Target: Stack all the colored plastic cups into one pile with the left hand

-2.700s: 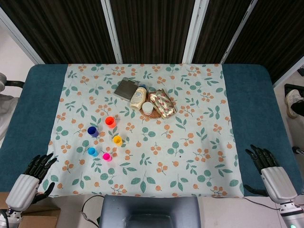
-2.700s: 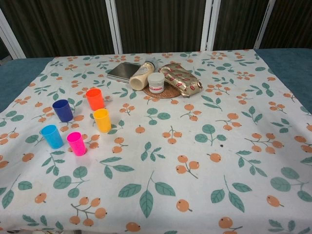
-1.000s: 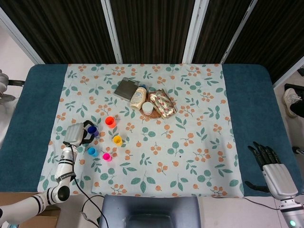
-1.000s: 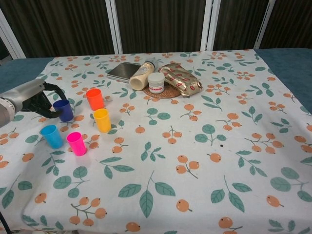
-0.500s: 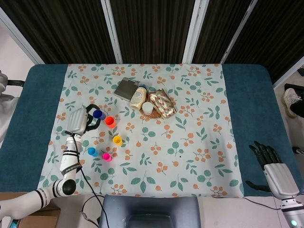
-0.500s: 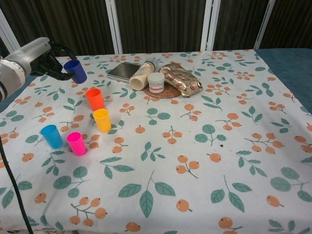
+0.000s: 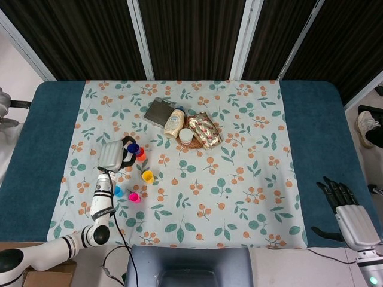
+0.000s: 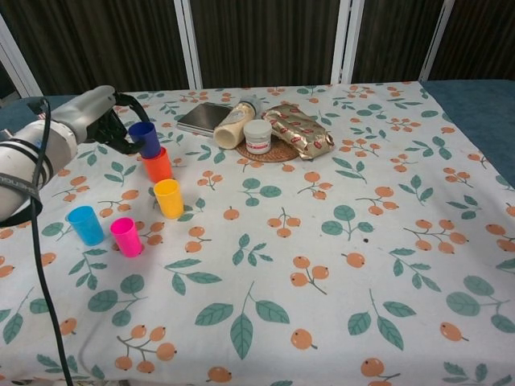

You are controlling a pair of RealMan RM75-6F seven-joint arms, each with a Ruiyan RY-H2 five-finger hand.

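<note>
Since half a second ago you carry the dark blue cup (image 8: 146,137) right, from the desk's far left to just above the orange cup (image 8: 158,164). Your left hand (image 8: 107,122) grips it in its fingers. Yellow cup (image 8: 169,198), light blue cup (image 8: 85,225), pink cup (image 8: 126,236) stand nearer. Right hand (image 7: 350,214) rests spread, holding nothing.

The left hand (image 7: 114,155) holds the dark blue cup (image 7: 133,147) over the orange cup (image 7: 140,155).
</note>
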